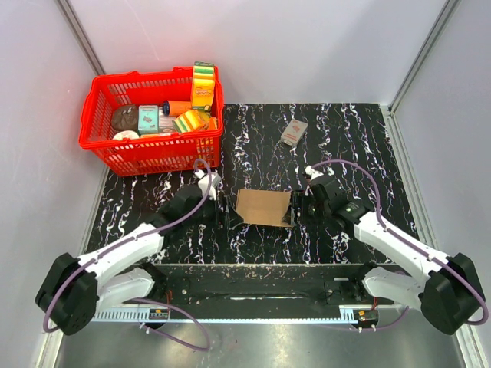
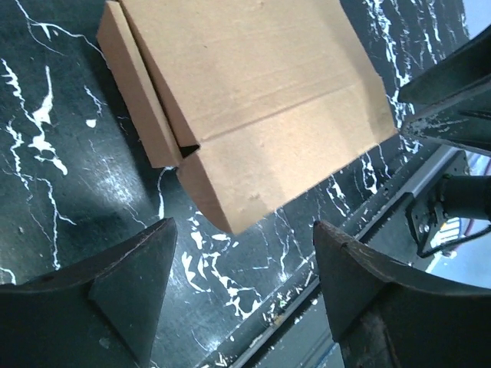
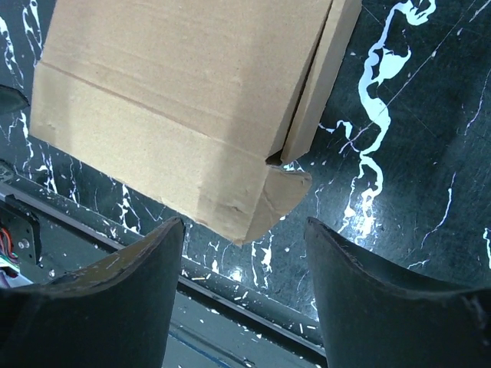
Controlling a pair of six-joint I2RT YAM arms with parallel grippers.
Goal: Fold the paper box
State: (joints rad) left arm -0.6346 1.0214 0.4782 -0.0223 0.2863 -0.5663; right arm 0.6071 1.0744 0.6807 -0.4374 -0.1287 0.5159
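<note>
The paper box (image 1: 263, 207) is a slim brown cardboard box lying on the black marbled table between my two arms. My left gripper (image 1: 224, 208) stands at its left end and my right gripper (image 1: 295, 208) at its right end. In the left wrist view the paper box (image 2: 253, 100) fills the top, with a side flap standing a little off the body. My left gripper (image 2: 244, 224) is open, and one corner of the box reaches down to its fingertips without touching them. In the right wrist view a creased corner of the paper box (image 3: 184, 100) dips between the open right gripper (image 3: 244, 220).
A red basket (image 1: 100, 134) full of groceries stands at the back left. A small grey-and-red packet (image 1: 293, 132) lies at the back, right of centre. White walls close in both sides. A metal rail (image 1: 253, 280) runs along the near edge by the arm bases.
</note>
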